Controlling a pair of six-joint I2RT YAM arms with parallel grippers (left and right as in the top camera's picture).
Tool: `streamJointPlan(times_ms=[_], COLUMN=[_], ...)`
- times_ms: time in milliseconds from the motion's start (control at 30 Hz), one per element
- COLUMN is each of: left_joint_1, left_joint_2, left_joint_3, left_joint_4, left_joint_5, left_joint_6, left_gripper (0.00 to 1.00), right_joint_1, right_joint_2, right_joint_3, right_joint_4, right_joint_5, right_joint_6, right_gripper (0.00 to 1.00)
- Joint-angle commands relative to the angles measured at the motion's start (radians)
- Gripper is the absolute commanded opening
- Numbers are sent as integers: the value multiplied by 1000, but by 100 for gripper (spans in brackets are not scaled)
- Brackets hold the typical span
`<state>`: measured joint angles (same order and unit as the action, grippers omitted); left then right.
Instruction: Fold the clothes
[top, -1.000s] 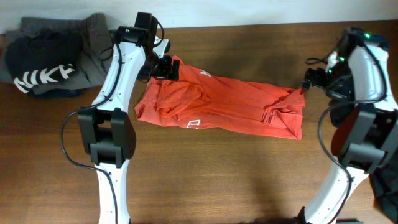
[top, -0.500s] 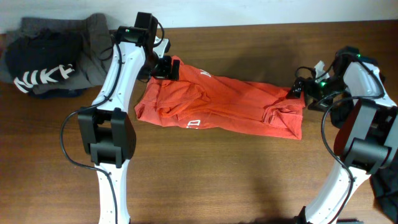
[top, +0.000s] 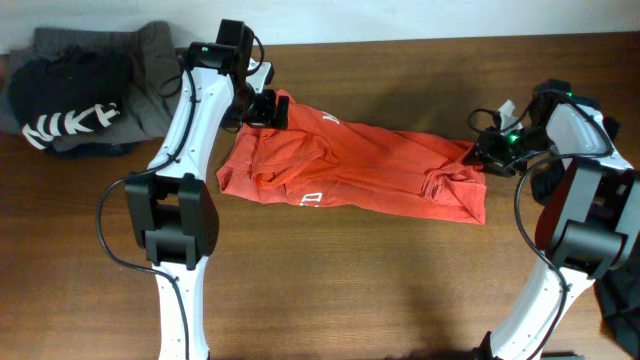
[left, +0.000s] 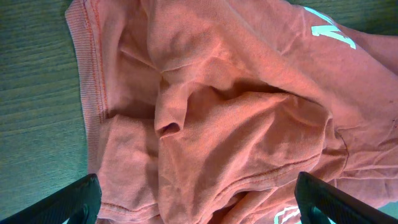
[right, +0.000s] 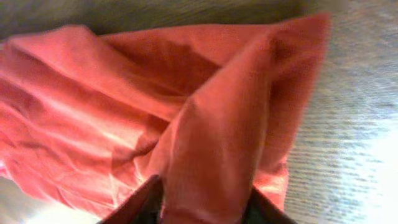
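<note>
- Over the last second, the right hand (top: 487, 152) has come down from beside the shirt (top: 360, 170) to its far right corner and is now touching it.
- The left hand (top: 262, 108) has not moved and stays at the shirt's upper left end. The shirt itself lies as it did, stretched crumpled across the middle of the worktop (top: 350, 290).
- We judge that both ends are now covered, so a fold or a straightening pull can begin. No fold has been made yet.
- The right wrist view shows what the overhead view cannot: a raised ridge of cloth (right: 211, 124) runs between the dark fingers (right: 140, 205) of the right hand (right: 205, 205). We judge the fingers to be closing on the cloth there.
- The left wrist view shows the fingers (left: 74, 199) of the left hand (left: 199, 202) spread wide, holding nothing, with rumpled cloth (left: 236, 112) and a ribbed hem below.
- Only the overhead view shows the whole garment and both arms together.
</note>
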<state>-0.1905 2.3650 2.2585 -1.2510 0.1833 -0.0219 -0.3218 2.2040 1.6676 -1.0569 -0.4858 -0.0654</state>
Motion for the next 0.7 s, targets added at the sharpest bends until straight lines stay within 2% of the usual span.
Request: streamJointPlan(times_ms=[0, 33, 167, 433, 667], left_joint_1=[2, 2, 3, 2, 3], left_joint_2=[-24, -24, -24, -24, -24], left_joint_3=[14, 14, 14, 14, 14], left_joint_4=[2, 2, 2, 2, 2], left_joint_5=[11, 11, 11, 11, 11], left_joint_6=[15, 15, 15, 15, 15], left_gripper=[99, 99, 99, 99, 99], right_joint_1=[10, 10, 10, 38, 117], right_joint_2=[11, 11, 11, 11, 11], right_joint_3=[-5, -3, 19, 55, 55], right_joint_4=[0, 1, -3, -1, -3], right_joint_5=[-19, -19, -27, -272, -293], right_joint_6=[3, 3, 46, 47, 47], right_gripper=[22, 16, 4, 4, 4])
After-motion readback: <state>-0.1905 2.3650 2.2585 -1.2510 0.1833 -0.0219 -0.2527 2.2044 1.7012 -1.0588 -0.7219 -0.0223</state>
